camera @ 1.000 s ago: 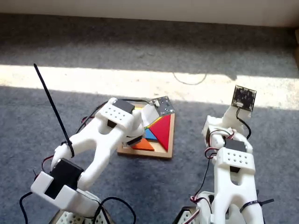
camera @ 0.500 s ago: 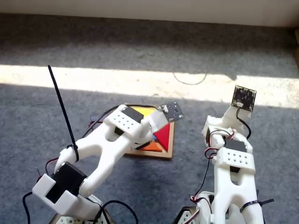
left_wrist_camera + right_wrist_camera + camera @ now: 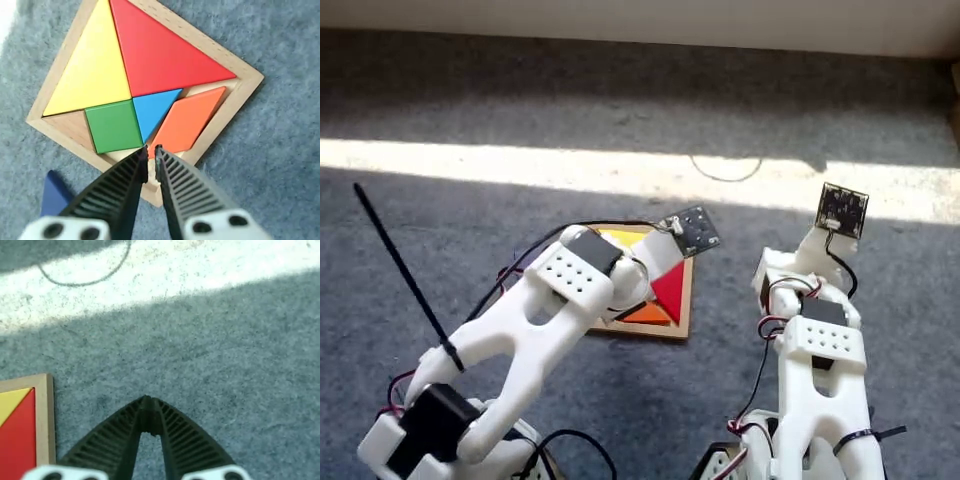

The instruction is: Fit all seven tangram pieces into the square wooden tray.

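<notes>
The square wooden tray [image 3: 245, 80] lies on grey carpet under my left gripper [image 3: 150, 150]. It holds a yellow triangle [image 3: 95, 70], a red triangle [image 3: 160, 50], a green square [image 3: 114, 125], a small blue triangle [image 3: 152, 105] and an orange parallelogram [image 3: 187, 117]. My left gripper is shut and empty, its tips over the tray's near corner, below the blue triangle. A dark blue triangle [image 3: 52, 192] lies on the carpet outside the tray. My right gripper [image 3: 147, 402] is shut and empty over bare carpet, off to the side of the tray [image 3: 45, 415].
The left arm covers much of the tray [image 3: 680, 325] in the high view. A thin cable [image 3: 725, 175] loops across a sunlit carpet band behind the tray. A black cable tie [image 3: 400, 265] sticks up from the left arm. A wall runs along the back.
The left arm has swung right, its wrist now further over the tray's right part, and its black cable tie has shifted left. The right arm has not moved.
</notes>
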Motion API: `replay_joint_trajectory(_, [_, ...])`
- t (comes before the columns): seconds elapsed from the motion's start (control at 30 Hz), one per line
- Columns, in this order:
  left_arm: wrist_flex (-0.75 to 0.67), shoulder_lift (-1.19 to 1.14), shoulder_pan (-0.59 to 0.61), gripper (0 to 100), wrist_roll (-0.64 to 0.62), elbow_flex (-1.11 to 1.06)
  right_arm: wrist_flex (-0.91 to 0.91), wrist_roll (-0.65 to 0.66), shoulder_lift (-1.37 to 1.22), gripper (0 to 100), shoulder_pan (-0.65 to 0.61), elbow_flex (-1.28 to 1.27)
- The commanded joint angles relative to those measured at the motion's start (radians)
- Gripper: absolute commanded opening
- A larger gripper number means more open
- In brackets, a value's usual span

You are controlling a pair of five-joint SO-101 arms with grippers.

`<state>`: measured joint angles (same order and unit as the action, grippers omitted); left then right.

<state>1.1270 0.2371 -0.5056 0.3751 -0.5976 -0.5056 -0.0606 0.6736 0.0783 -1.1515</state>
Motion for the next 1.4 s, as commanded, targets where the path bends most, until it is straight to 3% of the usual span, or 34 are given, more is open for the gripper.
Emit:
replay_joint_trajectory(0.0, [0.037,0.07,-0.012,5,-0.011,0.018,0.022,-0.003,0.036,0.5,0.005,0.016])
replay_joint_trajectory(0.4, [-0.226,-0.143,-0.021,5,-0.015,-0.113,0.022,-0.003,0.036,0.5,0.005,0.016])
replay_joint_trajectory(0.7, [-0.189,-0.255,-0.096,5,-0.077,0.027,0.022,-0.003,0.036,0.5,0.005,0.016])
replay_joint_trajectory(0.97, [-0.164,-0.107,-0.084,5,-0.137,0.041,0.022,-0.003,0.036,0.5,0.005,0.016])
replay_joint_trajectory(1.13, [-0.063,0.064,0.024,5,-0.14,0.048,0.022,-0.003,0.036,0.5,0.005,0.016])
replay_joint_trajectory(1.27, [0.011,0.209,0.209,6,-0.14,0.048,0.022,-0.003,0.036,0.5,0.005,0.016])
replay_joint_trajectory(1.37, [0.068,0.277,0.372,13,-0.14,0.045,0.022,-0.003,0.036,0.5,0.005,0.016])
